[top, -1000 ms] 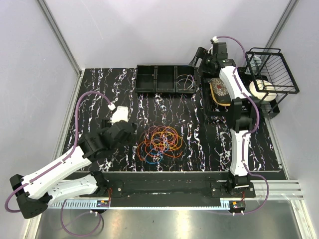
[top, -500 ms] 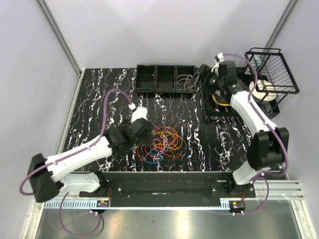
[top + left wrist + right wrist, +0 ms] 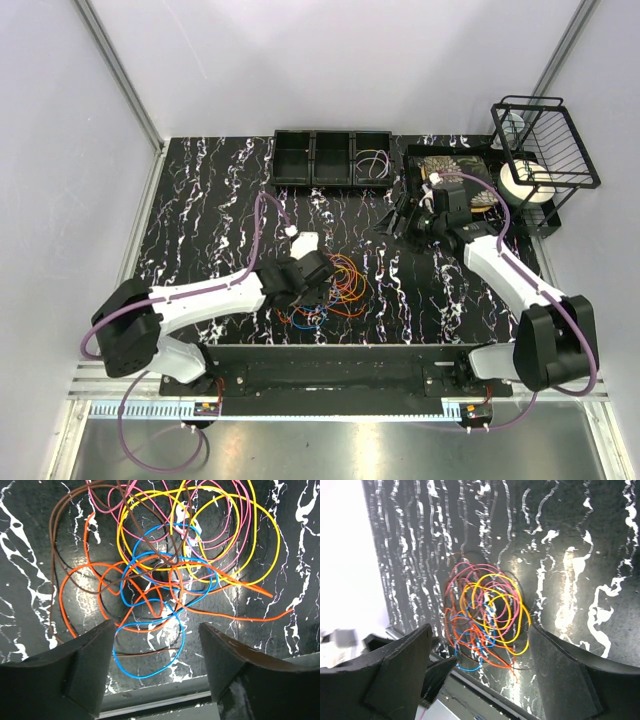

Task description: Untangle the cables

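The cables (image 3: 328, 288) lie in one tangled heap of orange, yellow, pink, blue and brown loops near the table's front middle. They also show in the left wrist view (image 3: 170, 565) and the right wrist view (image 3: 485, 617). My left gripper (image 3: 318, 282) hovers open over the heap's left side; the blue loop (image 3: 150, 647) lies between its fingers (image 3: 87, 665) on the table. My right gripper (image 3: 392, 218) is open and empty, up and to the right of the heap, pointing at it.
A black three-compartment tray (image 3: 332, 158) at the back holds one pale cable (image 3: 372, 165) in its right compartment. A black tray (image 3: 450, 165) and a wire rack (image 3: 545, 150) with a white roll stand at the back right. The table's front edge (image 3: 150, 702) is close below the heap.
My left gripper has moved right, from beside the heap to over its left side. My right gripper has moved away from the back-right tray toward the heap.
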You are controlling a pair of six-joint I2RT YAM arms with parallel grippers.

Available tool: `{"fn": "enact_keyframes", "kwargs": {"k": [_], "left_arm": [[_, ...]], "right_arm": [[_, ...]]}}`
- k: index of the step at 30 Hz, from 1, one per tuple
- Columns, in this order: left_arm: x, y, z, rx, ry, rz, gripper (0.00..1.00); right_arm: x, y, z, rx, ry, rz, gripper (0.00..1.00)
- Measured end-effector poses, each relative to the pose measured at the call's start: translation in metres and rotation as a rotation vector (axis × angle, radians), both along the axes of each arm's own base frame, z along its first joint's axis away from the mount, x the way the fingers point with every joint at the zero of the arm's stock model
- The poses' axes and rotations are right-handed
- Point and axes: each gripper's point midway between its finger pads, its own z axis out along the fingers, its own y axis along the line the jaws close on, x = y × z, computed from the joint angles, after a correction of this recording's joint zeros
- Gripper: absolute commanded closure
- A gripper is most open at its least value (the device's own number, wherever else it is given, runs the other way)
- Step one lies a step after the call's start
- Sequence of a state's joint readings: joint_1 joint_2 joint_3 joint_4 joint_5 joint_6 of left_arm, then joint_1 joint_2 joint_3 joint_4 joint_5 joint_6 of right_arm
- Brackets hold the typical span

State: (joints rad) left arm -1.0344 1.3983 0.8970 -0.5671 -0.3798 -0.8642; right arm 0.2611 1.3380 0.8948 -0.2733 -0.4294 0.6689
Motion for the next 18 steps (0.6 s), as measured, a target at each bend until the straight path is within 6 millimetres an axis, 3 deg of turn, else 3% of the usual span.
{"fn": "enact_keyframes", "kwargs": {"k": [7,18], "left_arm": [[0.0,-0.004,-0.017,0.011,0.032,0.035,0.43],[0.0,-0.005,-0.038,0.045,0.062,0.051,0.52]], "right_arm": [[-0.001,0.003,0.018,0.039,-0.049,0.004,0.18],[-0.012,0.003,0.002,0.047,-0.008,0.011,0.2]]}}
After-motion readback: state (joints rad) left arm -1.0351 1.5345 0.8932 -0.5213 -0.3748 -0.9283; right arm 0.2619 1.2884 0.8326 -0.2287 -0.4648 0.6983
